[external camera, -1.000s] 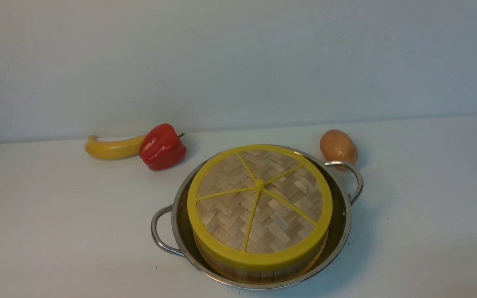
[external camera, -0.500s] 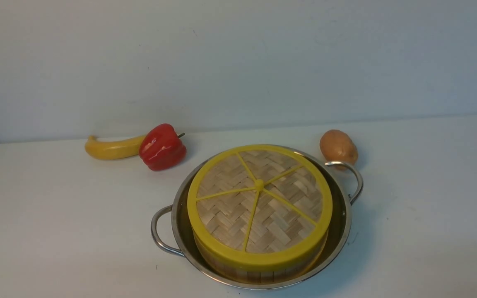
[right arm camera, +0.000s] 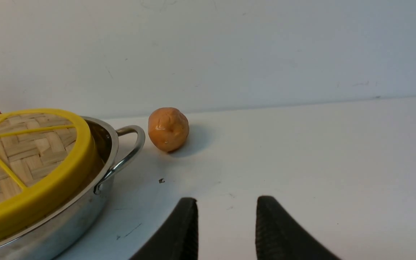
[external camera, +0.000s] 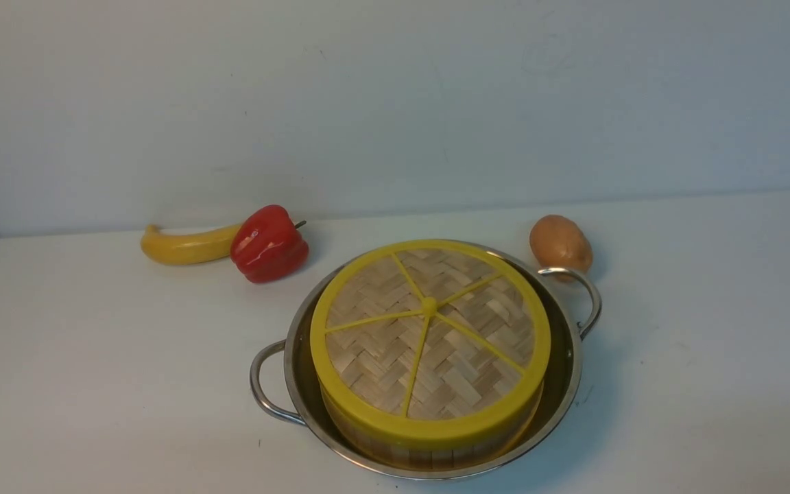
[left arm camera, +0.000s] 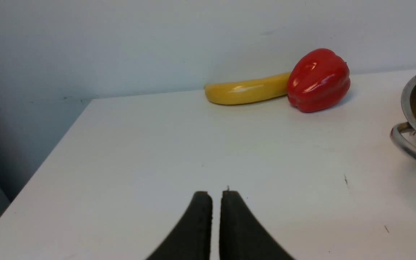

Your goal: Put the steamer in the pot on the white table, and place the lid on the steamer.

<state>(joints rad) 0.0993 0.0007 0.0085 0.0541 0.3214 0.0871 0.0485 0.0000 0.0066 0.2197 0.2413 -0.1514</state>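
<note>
The shiny pot (external camera: 571,357) stands on the white table (external camera: 93,357) near the front middle. Inside it sits the steamer (external camera: 429,454), of which only a strip of bamboo wall shows. The woven lid (external camera: 381,357) with its yellow rim and spokes rests flat on the steamer. Neither gripper appears in the front view. My left gripper (left arm camera: 216,195) hovers over bare table left of the pot (left arm camera: 410,104), shut with nothing between its fingers. My right gripper (right arm camera: 226,200) stands open and empty over bare table right of the pot (right arm camera: 85,209) and lid (right arm camera: 24,151).
A banana (external camera: 186,245) and a red pepper (external camera: 268,243) lie at the back left by the wall. A potato (external camera: 559,243) sits just behind the pot's right handle (external camera: 590,295). The table's left edge (left arm camera: 49,151) drops off beside my left gripper.
</note>
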